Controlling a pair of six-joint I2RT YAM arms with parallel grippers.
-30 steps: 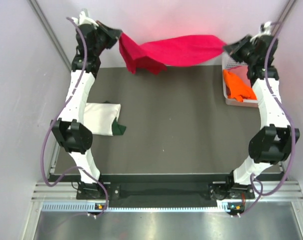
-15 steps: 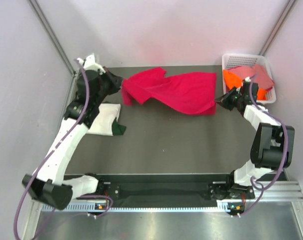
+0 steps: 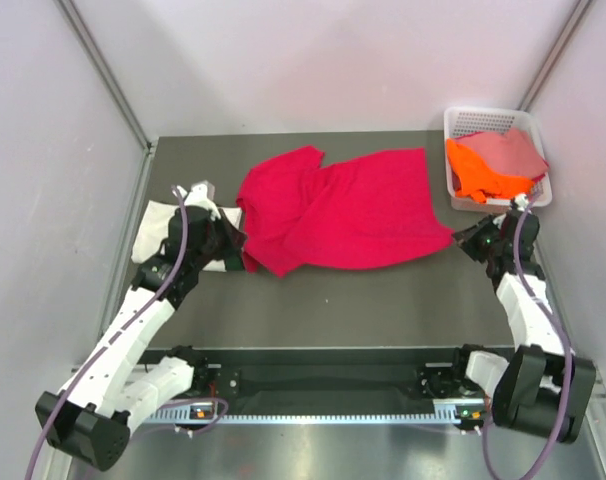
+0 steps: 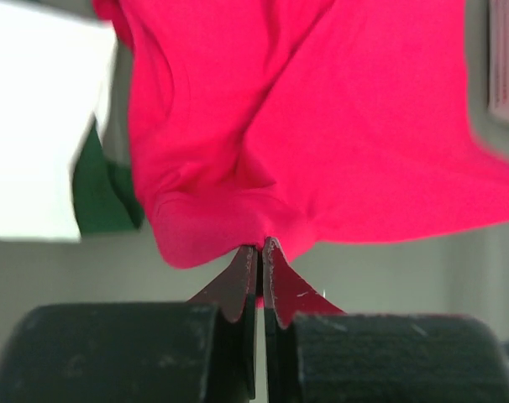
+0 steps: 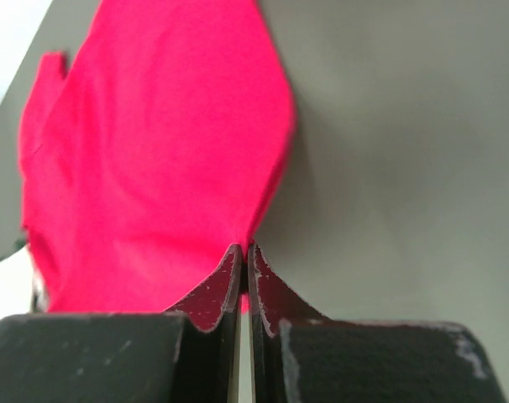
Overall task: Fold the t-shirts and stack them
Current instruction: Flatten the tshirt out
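Table: one spread t-shirt lies flat across the middle, nearer the far edge. To its left, by the left edge, lies a folded t-shirt, with another garment showing at its near right corner. The basket stands in the far right corner and has loose t-shirts in it, overlapping. The left gripper is at the spread t-shirt's near left corner, and the right gripper is at its near right corner.

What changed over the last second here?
Both arms pulled back and down, laying the red shirt, earlier stretched in the air, onto the table. Left fingers and right fingers stay shut on its edge. White shirt and basket unmoved.
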